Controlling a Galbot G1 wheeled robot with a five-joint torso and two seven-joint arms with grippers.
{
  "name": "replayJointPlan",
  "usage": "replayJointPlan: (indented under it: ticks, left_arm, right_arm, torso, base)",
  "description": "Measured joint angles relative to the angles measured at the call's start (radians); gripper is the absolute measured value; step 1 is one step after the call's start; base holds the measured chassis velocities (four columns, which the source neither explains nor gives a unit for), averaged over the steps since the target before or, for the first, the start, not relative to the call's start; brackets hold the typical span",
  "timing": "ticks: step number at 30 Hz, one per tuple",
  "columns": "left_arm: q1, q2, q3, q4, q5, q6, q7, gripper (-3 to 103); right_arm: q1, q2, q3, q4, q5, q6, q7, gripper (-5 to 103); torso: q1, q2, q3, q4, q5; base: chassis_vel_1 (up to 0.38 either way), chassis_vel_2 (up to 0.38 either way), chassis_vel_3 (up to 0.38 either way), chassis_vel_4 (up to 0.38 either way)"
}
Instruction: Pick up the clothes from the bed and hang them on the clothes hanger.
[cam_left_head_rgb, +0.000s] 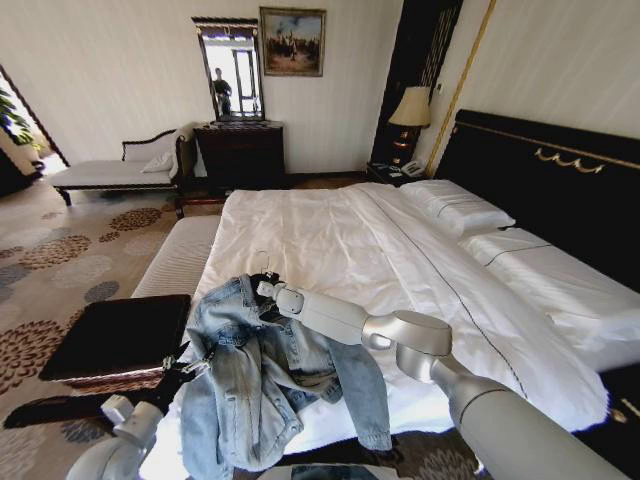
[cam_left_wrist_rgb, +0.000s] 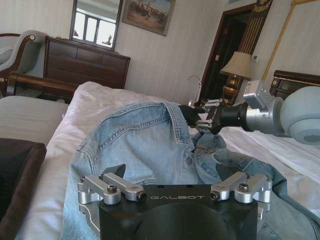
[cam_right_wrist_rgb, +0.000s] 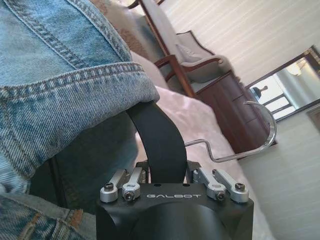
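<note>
The light-blue denim clothes (cam_left_head_rgb: 260, 380) lie rumpled over the near corner of the bed (cam_left_head_rgb: 330, 240), one sleeve hanging off the edge. My right gripper (cam_left_head_rgb: 266, 291) reaches to the collar and is shut on the black clothes hanger (cam_right_wrist_rgb: 159, 142), whose arm runs under the denim (cam_right_wrist_rgb: 60, 85). The hanger's silver hook (cam_right_wrist_rgb: 262, 132) sticks out free above the collar (cam_left_head_rgb: 262, 262). In the left wrist view the right gripper (cam_left_wrist_rgb: 202, 117) sits at the jacket's collar (cam_left_wrist_rgb: 150, 135). My left gripper (cam_left_head_rgb: 185, 368) is open, low beside the jacket's near edge, with denim right in front of it (cam_left_wrist_rgb: 172, 172).
A dark padded bench (cam_left_head_rgb: 120, 335) stands at the bed's foot on patterned carpet, close to my left arm. Farther back are a chaise longue (cam_left_head_rgb: 110, 172), a dark dresser with mirror (cam_left_head_rgb: 240, 150) and a bedside lamp (cam_left_head_rgb: 410, 105). White pillows (cam_left_head_rgb: 455, 205) lie by the black headboard.
</note>
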Motion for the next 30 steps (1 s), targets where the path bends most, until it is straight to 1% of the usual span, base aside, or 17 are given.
replayJointPlan:
  ticks: [2,3,5,6,8,9,13,14,17,18,19,22,24,26,28,30]
  left_arm:
    - [0.002,0.000,0.000,-0.002,0.001,0.000,-0.002,100]
    - [0.002,0.000,0.000,-0.002,0.001,0.000,-0.002,100]
    - [0.006,0.000,-0.006,-0.008,0.000,0.000,-0.003,100]
    - [0.006,0.000,-0.006,-0.008,0.000,0.000,-0.003,100]
    - [0.012,-0.001,-0.012,-0.010,-0.002,-0.001,-0.005,100]
    - [0.012,-0.001,-0.012,-0.010,-0.002,-0.001,-0.005,100]
    - [0.021,-0.005,-0.016,-0.015,0.001,-0.003,-0.006,100]
    - [0.021,-0.005,-0.016,-0.015,0.001,-0.003,-0.006,100]
    - [0.022,-0.009,-0.018,-0.021,0.004,-0.003,-0.007,100]
    - [0.022,-0.009,-0.018,-0.021,0.004,-0.003,-0.007,100]
    - [0.022,-0.011,-0.020,-0.024,0.005,-0.002,-0.010,100]
    - [0.025,-0.014,-0.024,-0.031,0.006,0.001,-0.012,100]
    - [0.026,-0.014,-0.025,-0.033,0.006,0.001,-0.013,100]
    - [0.029,-0.017,-0.028,-0.037,0.008,0.003,-0.014,100]
    - [0.032,-0.018,-0.029,-0.040,0.009,0.003,-0.014,100]
    - [0.034,-0.018,-0.030,-0.042,0.010,0.004,-0.014,100]
  right_arm:
    - [-0.006,-0.011,0.011,0.022,-0.035,-0.001,0.030,36]
    - [-0.006,-0.011,0.011,0.022,-0.035,-0.001,0.030,36]
    - [-0.021,-0.018,0.030,0.038,-0.084,-0.004,0.070,36]
    - [-0.021,-0.018,0.030,0.038,-0.084,-0.004,0.070,36]
    - [-0.038,-0.028,0.053,0.064,-0.130,-0.014,0.124,36]
    - [-0.038,-0.028,0.053,0.064,-0.130,-0.014,0.124,36]
    - [-0.048,-0.052,0.097,0.105,-0.220,-0.026,0.185,36]
    - [-0.048,-0.052,0.097,0.105,-0.220,-0.026,0.185,36]
    - [-0.046,-0.068,0.119,0.132,-0.274,-0.027,0.206,36]
    - [-0.046,-0.068,0.119,0.132,-0.274,-0.027,0.206,36]
    - [-0.040,-0.077,0.130,0.149,-0.304,-0.027,0.211,36]
    - [-0.034,-0.090,0.138,0.174,-0.354,-0.028,0.216,36]
    - [-0.034,-0.091,0.142,0.177,-0.372,-0.028,0.217,36]
    - [-0.034,-0.094,0.162,0.189,-0.442,-0.025,0.223,36]
    - [-0.035,-0.098,0.172,0.205,-0.482,-0.022,0.227,36]
    - [-0.035,-0.102,0.175,0.218,-0.491,-0.022,0.227,36]
  torso:
    - [0.000,0.000,0.000,0.0000,0.0000]
    - [0.000,0.000,0.000,0.0000,0.0000]
    - [0.000,0.000,0.000,0.0000,0.0001]
    - [0.000,0.000,0.000,0.0000,0.0001]
    - [0.000,0.000,0.000,0.0000,0.0001]
    - [0.000,0.000,0.000,0.0000,0.0001]
    - [0.000,0.000,0.000,0.0001,0.0001]
    - [0.000,0.000,0.000,0.0001,0.0001]
    - [0.000,0.000,0.000,-0.0002,0.0001]
    - [0.000,0.000,0.000,-0.0002,0.0001]
    - [0.000,0.000,0.000,-0.0001,0.0001]
    - [0.000,0.000,0.000,-0.0001,0.0001]
    - [0.000,0.000,0.000,0.0000,0.0001]
    - [0.000,0.000,0.000,0.0000,0.0001]
    - [0.000,0.000,0.000,0.0000,0.0002]
    - [0.000,0.000,0.000,0.0001,0.0001]
  base:
    - [0.000,0.000,0.000,0.000]
    - [0.000,0.000,0.000,0.000]
    - [0.000,0.000,0.000,0.000]
    - [0.000,0.000,0.000,0.000]
    - [0.000,0.000,0.000,0.000]
    - [0.000,0.000,0.000,0.000]
    - [0.000,0.000,0.000,0.000]
    - [0.000,0.000,0.000,0.000]
    - [0.000,0.000,0.000,0.000]
    - [0.000,0.000,0.000,0.000]
    - [0.000,0.000,0.000,0.000]
    - [0.000,0.000,0.000,0.000]
    - [0.000,0.000,0.000,0.000]
    - [0.000,0.000,0.000,0.000]
    - [0.000,0.000,0.000,0.000]
    - [0.000,0.000,0.000,0.000]
